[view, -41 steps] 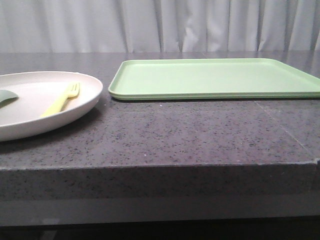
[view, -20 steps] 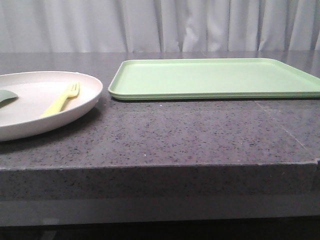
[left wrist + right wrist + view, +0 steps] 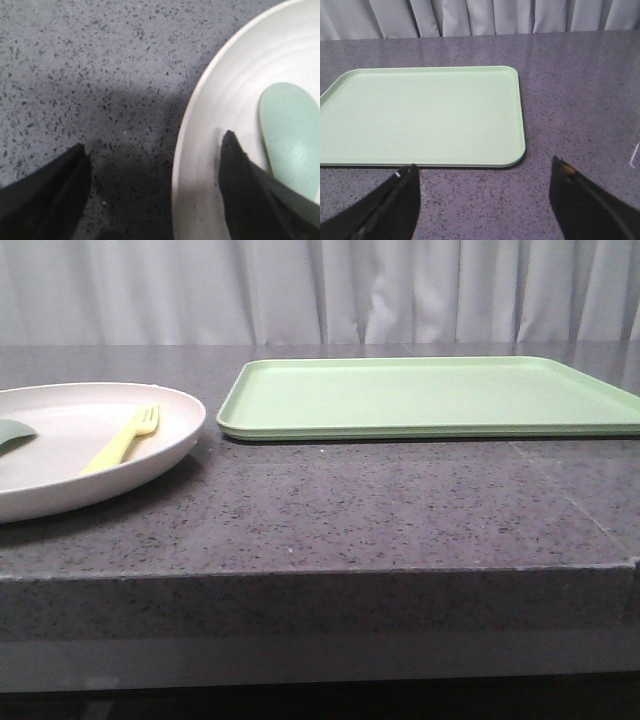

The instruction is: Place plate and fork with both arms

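Observation:
The cream plate [image 3: 60, 455] lies at the left of the dark speckled counter. The pale-yellow fork [image 3: 125, 438] rests in it, tines away from me. A teal-green utensil piece [image 3: 12, 433] lies in the plate too. In the left wrist view my left gripper [image 3: 155, 160] is open and straddles the plate's rim [image 3: 187, 150]: one finger over the counter, one over the plate beside the teal piece [image 3: 292, 140]. My right gripper [image 3: 482, 175] is open and empty above bare counter, just short of the light-green tray [image 3: 420, 115]. Neither arm shows in the front view.
The flat light-green tray [image 3: 420, 395] lies at the back centre and right of the counter. The counter's front edge [image 3: 320, 570] runs across the front view. Grey curtains hang behind.

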